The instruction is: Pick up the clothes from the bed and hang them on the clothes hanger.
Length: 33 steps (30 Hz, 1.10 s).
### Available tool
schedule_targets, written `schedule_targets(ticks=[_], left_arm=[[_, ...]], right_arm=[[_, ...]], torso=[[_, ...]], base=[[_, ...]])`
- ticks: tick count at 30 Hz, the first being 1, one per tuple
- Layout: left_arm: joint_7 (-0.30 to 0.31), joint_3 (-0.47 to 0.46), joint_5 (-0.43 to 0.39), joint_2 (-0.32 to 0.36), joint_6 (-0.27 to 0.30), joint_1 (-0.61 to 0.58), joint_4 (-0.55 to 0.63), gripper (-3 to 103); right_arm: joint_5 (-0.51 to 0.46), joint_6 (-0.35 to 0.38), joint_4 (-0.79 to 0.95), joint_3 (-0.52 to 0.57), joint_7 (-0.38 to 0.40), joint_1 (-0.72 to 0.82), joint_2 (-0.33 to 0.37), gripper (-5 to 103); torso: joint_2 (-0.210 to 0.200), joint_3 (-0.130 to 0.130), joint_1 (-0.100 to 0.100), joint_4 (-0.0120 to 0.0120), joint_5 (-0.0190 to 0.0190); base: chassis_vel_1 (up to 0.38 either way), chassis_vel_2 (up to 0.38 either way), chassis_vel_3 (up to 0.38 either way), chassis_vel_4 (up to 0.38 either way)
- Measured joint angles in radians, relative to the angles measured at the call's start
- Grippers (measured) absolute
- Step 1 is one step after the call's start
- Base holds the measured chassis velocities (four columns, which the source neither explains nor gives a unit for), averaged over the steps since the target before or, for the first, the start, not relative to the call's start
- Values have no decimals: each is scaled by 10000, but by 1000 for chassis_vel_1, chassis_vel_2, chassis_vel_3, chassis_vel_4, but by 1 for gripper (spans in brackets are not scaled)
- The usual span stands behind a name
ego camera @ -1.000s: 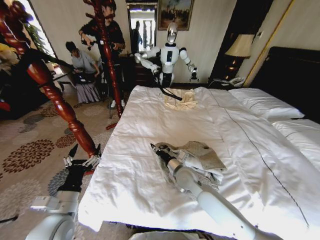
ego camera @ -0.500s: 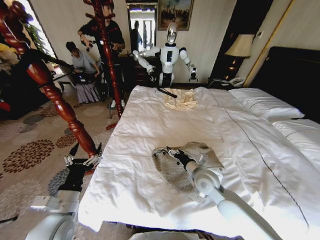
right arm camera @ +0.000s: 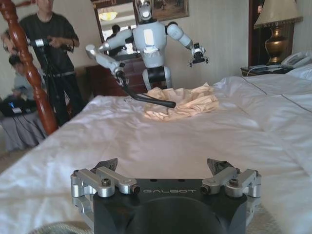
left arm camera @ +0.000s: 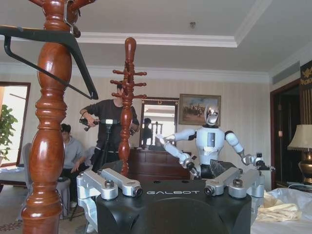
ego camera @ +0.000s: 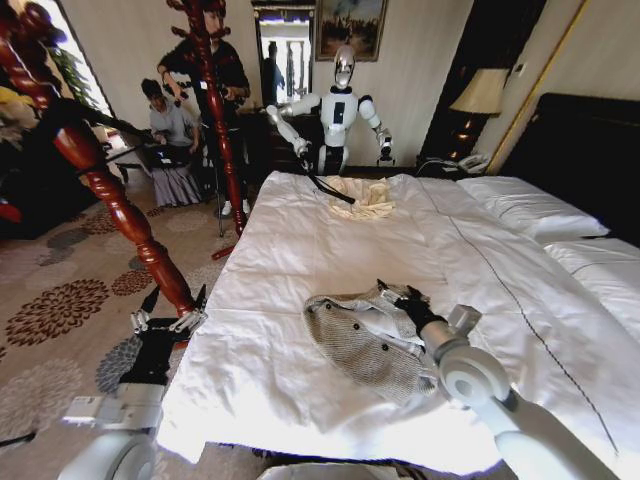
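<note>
White bedding covers most of the scene: the bed (ego camera: 330, 250) is wide, with pillows (ego camera: 525, 205) at 2 o'clock against a dark headboard (ego camera: 590, 140).

In the head view the right hand (ego camera: 402, 296) sits at 4 o'clock from centre, at the upper edge of the clothes (ego camera: 365, 340). Its wrist view shows the right hand (right arm camera: 163, 165) released, fingers (right arm camera: 107, 165) spread wide, nothing between them, smooth duvet ahead. Whether the tips touch the knit I cannot tell. The grey-beige jacket lies crumpled on the near half of the bed, coarse speckled side up, a strip of white lining at its right edge.

The left hand (ego camera: 168, 318) hangs off the bed's edge at 8 o'clock, over patterned carpet (ego camera: 60, 310), beside a turned red-brown wooden post (ego camera: 120, 215). From its wrist camera the left hand (left arm camera: 170, 187) is also released, holding nothing. The clothes hanger (left arm camera: 48, 46), black, hangs on that post above it, at 10 o'clock in this view.

At 12 o'clock, on the bed's far end, a cream garment (ego camera: 362, 198) lies beside a second white robot (ego camera: 335, 105), whose arm reaches a dark hanger over it.
</note>
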<state>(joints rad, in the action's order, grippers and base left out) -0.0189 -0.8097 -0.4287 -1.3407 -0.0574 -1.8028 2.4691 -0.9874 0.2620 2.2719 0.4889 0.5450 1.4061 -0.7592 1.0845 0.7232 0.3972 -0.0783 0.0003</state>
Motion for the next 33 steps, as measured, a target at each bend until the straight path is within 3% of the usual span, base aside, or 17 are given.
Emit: schedule_targets(ticks=[5, 6, 7, 11, 12, 15, 16, 19, 25, 30, 33], left_arm=[[0, 5, 6, -11, 10, 2, 10, 100], [-1, 7, 7, -22, 14, 1, 16, 100], [-1, 7, 7, -22, 14, 1, 16, 100], [-7, -26, 48, -31, 9, 16, -144, 100], [-7, -26, 48, -31, 9, 16, -144, 100], [-7, 50, 285, -147, -92, 41, -520, 100], [-7, 50, 285, -147, -92, 41, -520, 100], [-11, 145, 244, -200, -4, 152, -620, 100], [-31, 220, 270, -143, 35, 237, -765, 100], [-19, 270, 319, -135, 11, 255, -914, 100], [-19, 306, 358, -161, 4, 256, -918, 100]], right_arm=[[1583, 286, -299, 135, -445, 603, 682, 100], [2602, 252, -544, 81, -800, 774, 846, 100], [2602, 252, -544, 81, -800, 774, 846, 100], [4770, -177, -1103, -200, -1708, 1209, 952, 100], [4770, -177, -1103, -200, -1708, 1209, 952, 100], [6947, -644, -1570, 326, -3173, 1946, 1010, 100], [6947, -644, -1570, 326, -3173, 1946, 1010, 100], [8142, -698, -1670, 741, -3827, 2599, 1276, 100], [8481, -155, -1835, 758, -3575, 2621, 1331, 100], [8043, 835, -1900, 603, -3154, 2530, 1336, 100], [7981, 902, -2051, 543, -3120, 2499, 1324, 100]], torso=[[0, 1, 0, 3, -2], [0, 1, 0, 3, -2], [0, 1, 0, 3, -2], [0, 1, 1, 3, 1], [0, 1, 1, 3, 1], [0, 2, 0, 1, 1], [0, 2, 0, 1, 1], [0, 1, 1, -1, -1], [0, 1, 1, 3, -1], [0, 1, 0, 2, -2], [0, 1, 1, 3, -1]], base=[[0, 0, 0, 0], [0, 0, 0, 0], [0, 0, 0, 0], [0, 0, 0, 0], [0, 0, 0, 0], [0, 0, 0, 0], [0, 0, 0, 0], [0, 0, 0, 0], [0, 0, 0, 0], [0, 0, 0, 0], [0, 0, 0, 0]])
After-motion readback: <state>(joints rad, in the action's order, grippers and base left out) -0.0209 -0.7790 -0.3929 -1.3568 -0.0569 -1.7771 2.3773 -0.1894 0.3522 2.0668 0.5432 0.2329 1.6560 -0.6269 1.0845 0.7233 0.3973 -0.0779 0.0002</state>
